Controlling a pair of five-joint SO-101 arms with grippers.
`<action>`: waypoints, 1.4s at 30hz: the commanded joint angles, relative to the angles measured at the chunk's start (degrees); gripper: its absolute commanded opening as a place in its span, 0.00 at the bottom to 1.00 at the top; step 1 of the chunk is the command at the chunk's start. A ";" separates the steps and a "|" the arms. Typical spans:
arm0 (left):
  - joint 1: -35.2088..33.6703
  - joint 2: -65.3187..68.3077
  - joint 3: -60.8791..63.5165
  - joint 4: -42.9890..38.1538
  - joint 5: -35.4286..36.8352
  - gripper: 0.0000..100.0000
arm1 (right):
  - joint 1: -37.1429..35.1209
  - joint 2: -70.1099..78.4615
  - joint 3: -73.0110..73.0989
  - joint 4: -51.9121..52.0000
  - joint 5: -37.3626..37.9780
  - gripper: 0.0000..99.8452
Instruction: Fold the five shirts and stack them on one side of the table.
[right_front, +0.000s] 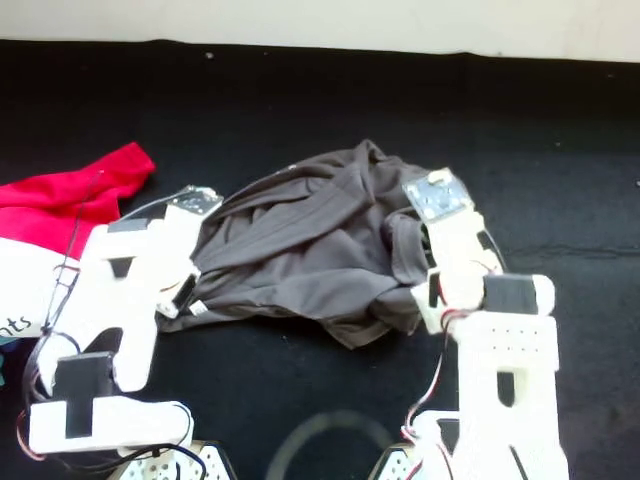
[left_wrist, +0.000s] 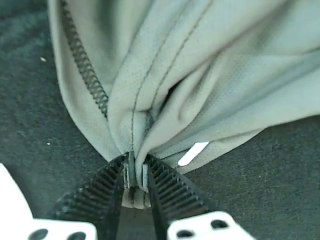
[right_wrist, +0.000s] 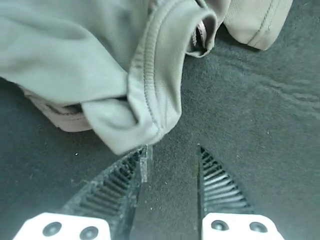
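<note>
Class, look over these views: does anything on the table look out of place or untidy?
The grey shirt lies crumpled in a heap, unfolded, its edge bunched in the left claw. A red shirt lies rumpled nearby.

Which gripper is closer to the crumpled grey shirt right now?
Left. The left gripper is shut on a hem of the crumpled grey shirt; the right gripper is open beside another edge.

Bent low, the left white plastic arm (right_front: 120, 290); left black ribbed gripper (left_wrist: 136, 172) clamped on grey thin-fabric shirt (left_wrist: 200, 75). The right white plastic arm (right_front: 500, 340) stretched fwd, right black ribbed gripper (right_wrist: 172, 150) w/ jaws apart.
</note>
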 joint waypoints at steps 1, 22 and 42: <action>6.37 -0.40 -5.23 6.42 5.63 0.01 | 0.31 -4.44 2.15 1.71 0.62 0.14; -5.58 -0.40 -17.01 22.77 5.54 0.18 | 0.57 -4.97 14.37 3.91 0.70 0.14; -9.10 0.31 -4.62 4.04 2.81 0.19 | 0.66 -4.88 13.23 9.63 -0.26 0.14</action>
